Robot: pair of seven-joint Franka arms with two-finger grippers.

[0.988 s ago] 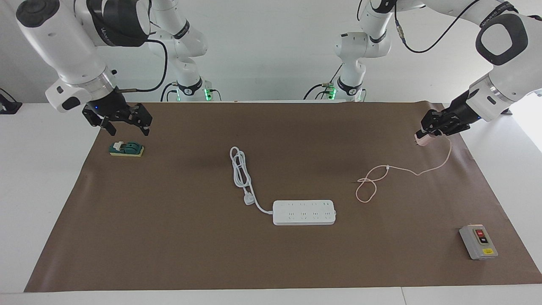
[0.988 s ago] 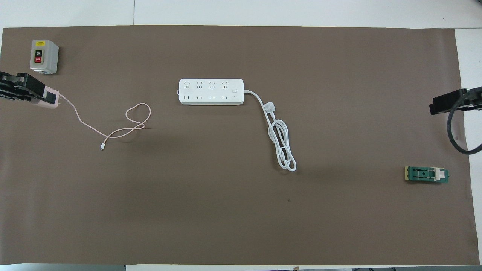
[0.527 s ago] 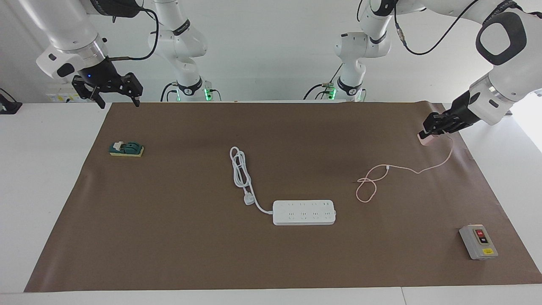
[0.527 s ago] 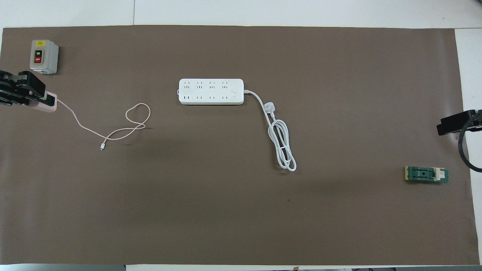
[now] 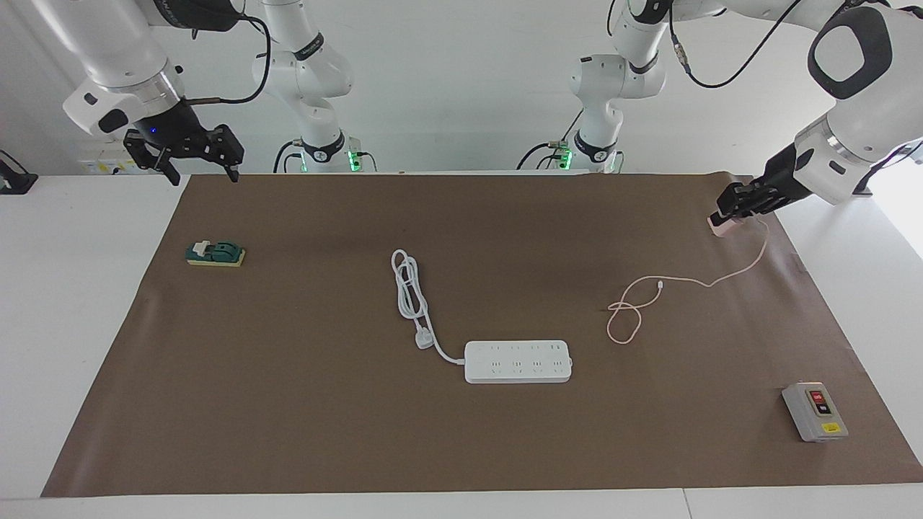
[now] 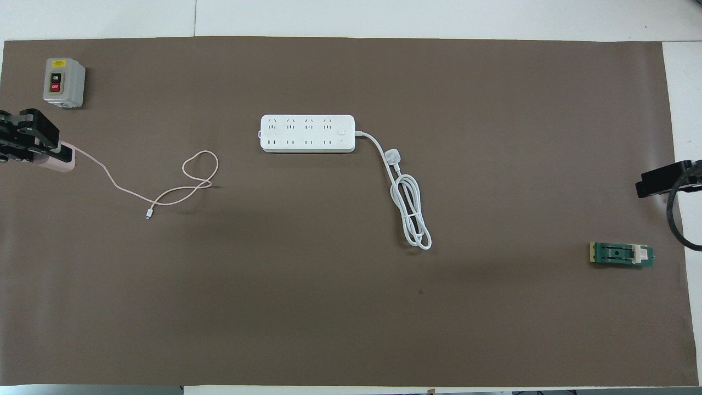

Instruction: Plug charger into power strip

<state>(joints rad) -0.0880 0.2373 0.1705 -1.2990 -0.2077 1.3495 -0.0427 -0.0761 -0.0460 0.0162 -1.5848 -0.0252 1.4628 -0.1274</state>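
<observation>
The pale pink charger (image 5: 721, 226) (image 6: 61, 164) hangs well above the brown mat at the left arm's end of the table. My left gripper (image 5: 725, 215) (image 6: 59, 156) is shut on it. Its thin pink cable (image 5: 723, 278) (image 6: 164, 192) trails down to a loose loop lying on the mat. The white power strip (image 5: 518, 361) (image 6: 307, 133) lies flat mid-table, sockets up, well apart from the charger. My right gripper (image 5: 204, 176) (image 6: 654, 184) hangs open and empty, raised over the mat's edge at the right arm's end.
The strip's thick white cord (image 5: 411, 288) (image 6: 411, 211) is coiled beside it, nearer the robots. A grey box with red and black buttons (image 5: 815, 411) (image 6: 64, 82) stands farther out than the charger. A small green switch block (image 5: 215, 254) (image 6: 621, 254) lies under the right gripper.
The left gripper has carried the charger slightly up and toward the left arm's end, dragging the cable. The right gripper moved a short way level and then held still.
</observation>
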